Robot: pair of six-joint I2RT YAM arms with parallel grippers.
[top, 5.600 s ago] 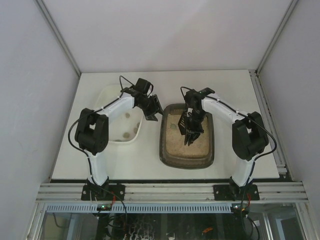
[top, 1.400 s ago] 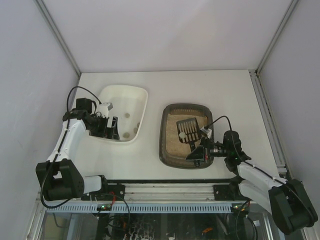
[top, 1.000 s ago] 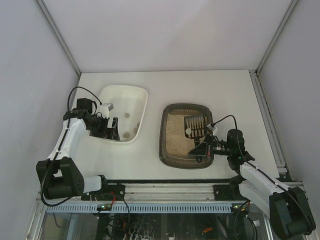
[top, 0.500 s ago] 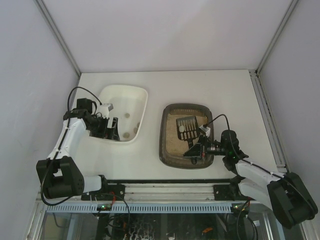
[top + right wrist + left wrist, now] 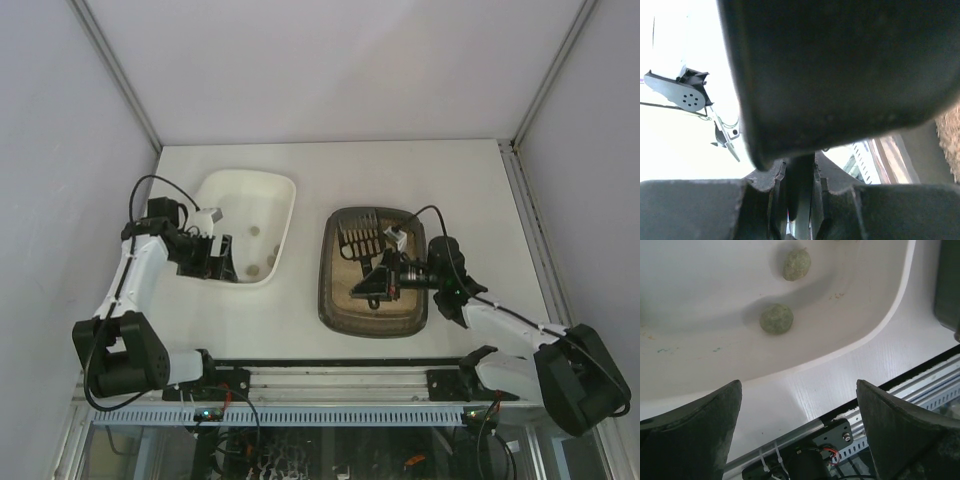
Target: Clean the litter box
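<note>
A white tray (image 5: 246,183) sits on the left half of my white counter (image 5: 400,165). Four small greenish-grey balls (image 5: 257,231) lie on its floor toward its right wall. My left wrist view shows one ball (image 5: 776,319) and a second ball (image 5: 797,264), apart, both round and rough. A metal rail (image 5: 340,380) runs along the counter's near edge.

White plastic tray (image 5: 865,290) is gleaming smooth and glossy; beige litter (image 5: 341,271) is looking grainy, matt in the dark brown-grey rounded-rectangular plastic litter box (image 5: 372,329).
</note>
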